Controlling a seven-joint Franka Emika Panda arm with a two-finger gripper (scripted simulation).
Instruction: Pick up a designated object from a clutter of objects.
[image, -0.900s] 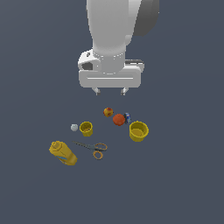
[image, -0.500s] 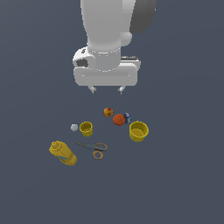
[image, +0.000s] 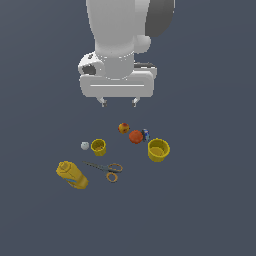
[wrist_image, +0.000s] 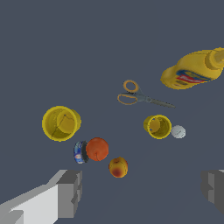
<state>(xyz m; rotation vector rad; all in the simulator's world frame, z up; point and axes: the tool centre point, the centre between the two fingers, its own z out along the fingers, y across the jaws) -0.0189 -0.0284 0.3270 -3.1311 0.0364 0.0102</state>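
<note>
The scissors (image: 106, 170) (wrist_image: 139, 96) lie flat on the dark floor, grey blades pointing toward the mustard bottle (image: 72, 174) (wrist_image: 194, 70), tan-orange loops on the other side. My gripper (image: 118, 103) (wrist_image: 140, 192) hangs open high above the clutter, roughly over the orange-yellow ball (image: 123, 128) (wrist_image: 118, 167), with nothing between its fingers (wrist_image: 65, 192). The scissors are well below it and nearer the camera in the exterior view.
Two yellow cups stand upright: a small one (image: 98, 147) (wrist_image: 157, 126) beside a white ball (image: 85, 145) (wrist_image: 178, 131), and a larger one (image: 158, 149) (wrist_image: 61, 123). A red-orange ball (image: 135, 136) (wrist_image: 97, 148) touches a blue can (image: 145, 134) (wrist_image: 79, 152).
The gripper and arm have risen and shifted slightly toward the exterior view's left. The objects on the floor have not moved.
</note>
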